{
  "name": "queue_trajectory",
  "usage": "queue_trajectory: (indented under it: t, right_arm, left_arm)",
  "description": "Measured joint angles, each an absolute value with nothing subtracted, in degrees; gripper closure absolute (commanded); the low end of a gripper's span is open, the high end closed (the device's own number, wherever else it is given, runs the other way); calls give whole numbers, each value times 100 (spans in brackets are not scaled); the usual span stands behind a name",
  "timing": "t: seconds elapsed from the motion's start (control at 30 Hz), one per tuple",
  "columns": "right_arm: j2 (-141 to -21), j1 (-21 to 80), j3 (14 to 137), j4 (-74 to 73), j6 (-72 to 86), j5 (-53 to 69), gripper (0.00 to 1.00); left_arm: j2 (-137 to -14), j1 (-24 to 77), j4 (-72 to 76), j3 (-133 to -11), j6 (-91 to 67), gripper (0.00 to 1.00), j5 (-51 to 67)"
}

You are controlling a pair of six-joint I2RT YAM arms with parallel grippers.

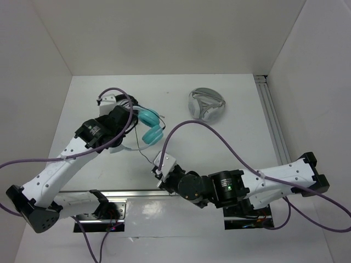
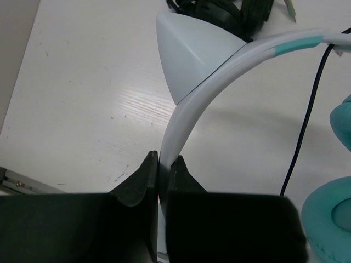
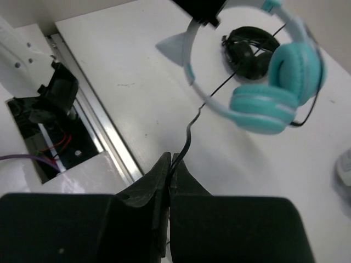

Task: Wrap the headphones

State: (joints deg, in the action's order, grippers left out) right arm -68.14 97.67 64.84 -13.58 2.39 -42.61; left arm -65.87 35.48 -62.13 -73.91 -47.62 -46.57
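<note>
Two grippers split job: left gripper (image 2: 163, 164) clamped tight on pale headband (image 2: 189, 104), holding headphones (image 1: 151, 129) seemingly raised off table (image 1: 230, 137) at far left, so teal cups (image 3: 274, 93) hang free with room for cable to pass around. Right gripper (image 3: 171, 164) pinched closed on thin black cable (image 3: 189, 134), holding it out from cups, nearer robot; judged ready for winding, no loops visible yet. Black headphones (image 3: 249, 52) lie on table just beyond, untouched

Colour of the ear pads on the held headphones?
Teal. The ear pads show best in the right wrist view.
</note>
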Motion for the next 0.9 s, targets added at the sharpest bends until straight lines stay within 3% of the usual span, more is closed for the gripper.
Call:
queue_trajectory:
  t: [0.23,0.47,0.9]
  right_arm:
    - [-6855,9124,7072,-2104,-279,-4556,100]
    - [-6700,7773,6707,-2335,-716,-4434,100]
    - [-6379,5015,6246,-2377,-1243,-2585,100]
  left_arm:
    - [-6764,4206,-5708,-6840,-3675,100,-4016]
    - [-6855,4945,-5218,-6436,-2965,100,-3076]
    - [-6410,5865,-4307,-6436,-2799,100,-2189]
